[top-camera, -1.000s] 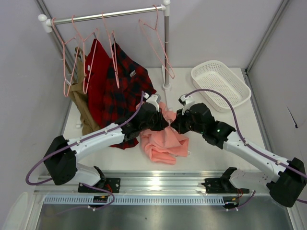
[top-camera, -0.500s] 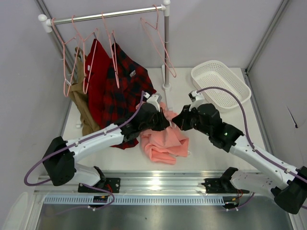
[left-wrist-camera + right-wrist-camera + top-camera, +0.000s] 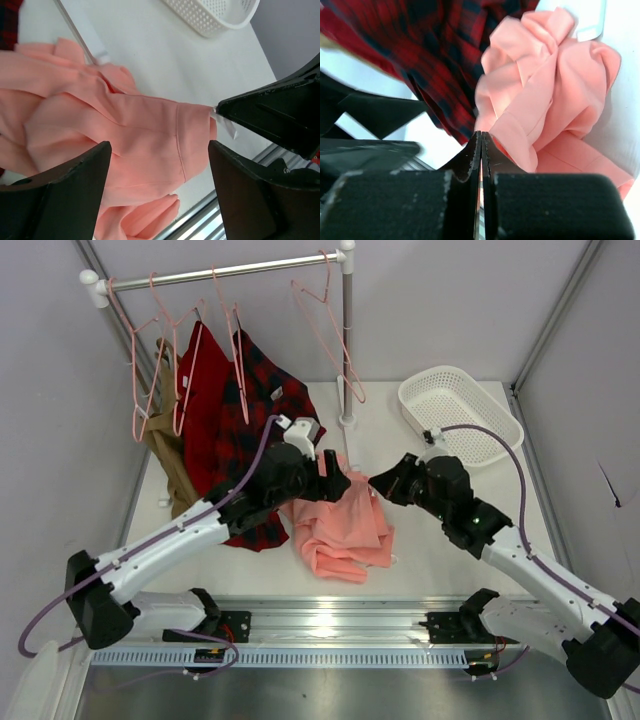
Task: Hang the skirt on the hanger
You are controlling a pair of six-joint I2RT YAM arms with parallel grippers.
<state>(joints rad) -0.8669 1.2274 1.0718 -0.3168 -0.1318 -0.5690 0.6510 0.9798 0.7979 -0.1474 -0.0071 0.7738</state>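
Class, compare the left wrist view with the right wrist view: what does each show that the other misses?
Left wrist only: the white perforated plastic basket and the small white label. Right wrist only: the red-and-black plaid shirt shown plainly; left wrist catches barely a dark sliver. Both: the salmon-pink cloth skirt, pinched by the shut right gripper.

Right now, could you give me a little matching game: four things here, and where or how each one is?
1. left gripper
2. right gripper
3. white basket
4. plaid shirt

A. hangs from the rail
B. shut on the edge of the skirt
C. jaws wide open
D. far right of the table

Pairs: 1-C, 2-B, 3-D, 4-A.
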